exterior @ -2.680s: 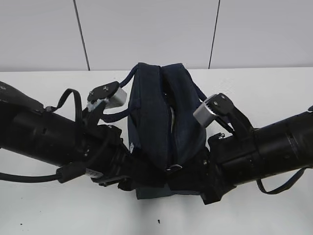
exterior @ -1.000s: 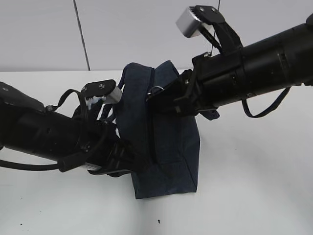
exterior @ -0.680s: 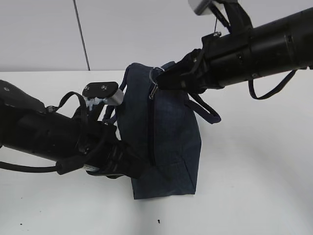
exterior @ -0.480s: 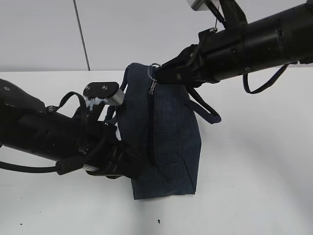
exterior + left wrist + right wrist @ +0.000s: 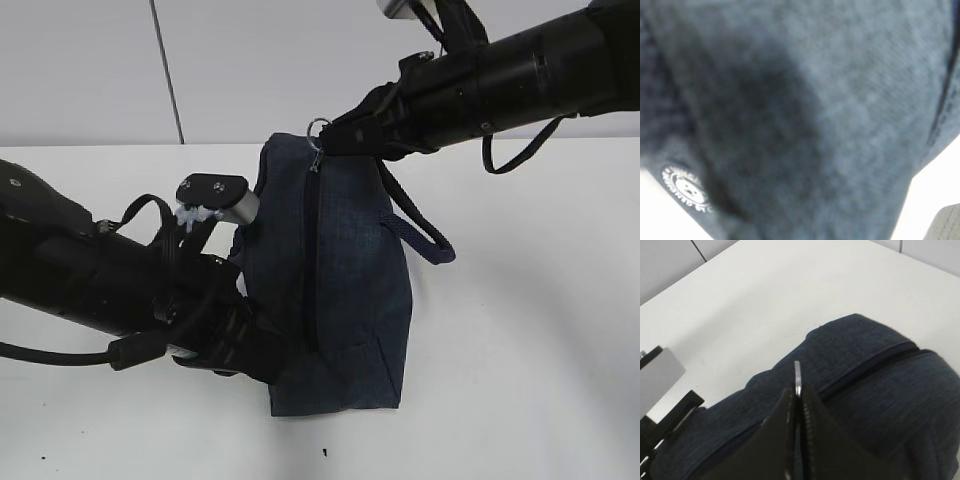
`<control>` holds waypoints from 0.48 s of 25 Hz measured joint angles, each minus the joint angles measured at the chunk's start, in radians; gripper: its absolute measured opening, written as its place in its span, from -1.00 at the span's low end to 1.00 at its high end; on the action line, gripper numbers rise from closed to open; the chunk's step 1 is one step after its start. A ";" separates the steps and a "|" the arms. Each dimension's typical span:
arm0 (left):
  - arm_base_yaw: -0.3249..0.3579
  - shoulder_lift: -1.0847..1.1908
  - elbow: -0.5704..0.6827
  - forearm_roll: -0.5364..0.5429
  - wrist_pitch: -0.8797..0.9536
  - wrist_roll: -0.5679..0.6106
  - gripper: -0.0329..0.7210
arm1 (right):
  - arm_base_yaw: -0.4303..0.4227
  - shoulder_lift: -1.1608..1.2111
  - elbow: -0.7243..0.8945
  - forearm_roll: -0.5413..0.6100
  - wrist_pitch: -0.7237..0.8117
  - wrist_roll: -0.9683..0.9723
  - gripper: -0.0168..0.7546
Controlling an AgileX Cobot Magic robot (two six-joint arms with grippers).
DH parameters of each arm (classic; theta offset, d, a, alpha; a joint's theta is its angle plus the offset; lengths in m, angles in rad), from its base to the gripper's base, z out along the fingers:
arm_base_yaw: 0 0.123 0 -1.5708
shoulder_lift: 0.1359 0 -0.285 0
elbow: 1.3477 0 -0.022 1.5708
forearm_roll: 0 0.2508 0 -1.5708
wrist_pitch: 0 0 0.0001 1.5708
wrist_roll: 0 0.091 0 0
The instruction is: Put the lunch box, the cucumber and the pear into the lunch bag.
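The dark navy lunch bag (image 5: pixel 345 290) stands on the white table, its long zipper (image 5: pixel 311 260) closed along the side facing the camera. My right gripper (image 5: pixel 325 138) is shut on the metal ring pull (image 5: pixel 317 127) at the bag's top far end; the right wrist view shows the ring (image 5: pixel 797 376) pinched between the black fingers over the bag (image 5: pixel 880 405). My left gripper is hidden against the bag's lower left side; the left wrist view shows only blurred navy fabric (image 5: pixel 815 115) with a round white logo (image 5: pixel 686 189). The lunch box, cucumber and pear are out of view.
A strap handle (image 5: pixel 420 230) loops out on the bag's right side. The left arm (image 5: pixel 110 285) lies low across the table's left. The right arm (image 5: pixel 500 75) reaches in from the upper right above the table. A white wall stands behind.
My right gripper has pulled the ring pull from the bag's near end up to its far top end, closing the zipper. In the last half second it moved slightly further back. The left arm held still.
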 joint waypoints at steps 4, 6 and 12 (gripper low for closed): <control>0.000 0.000 0.000 0.023 0.011 0.000 -0.90 | -0.014 0.042 -0.051 0.004 -0.003 0.002 -0.94; 0.000 0.000 0.000 0.030 0.017 0.000 -0.90 | -0.021 0.068 -0.075 0.004 -0.005 0.004 -0.94; 0.000 0.000 0.000 0.037 0.030 0.000 -0.90 | -0.050 0.152 -0.178 0.008 -0.011 0.024 -0.94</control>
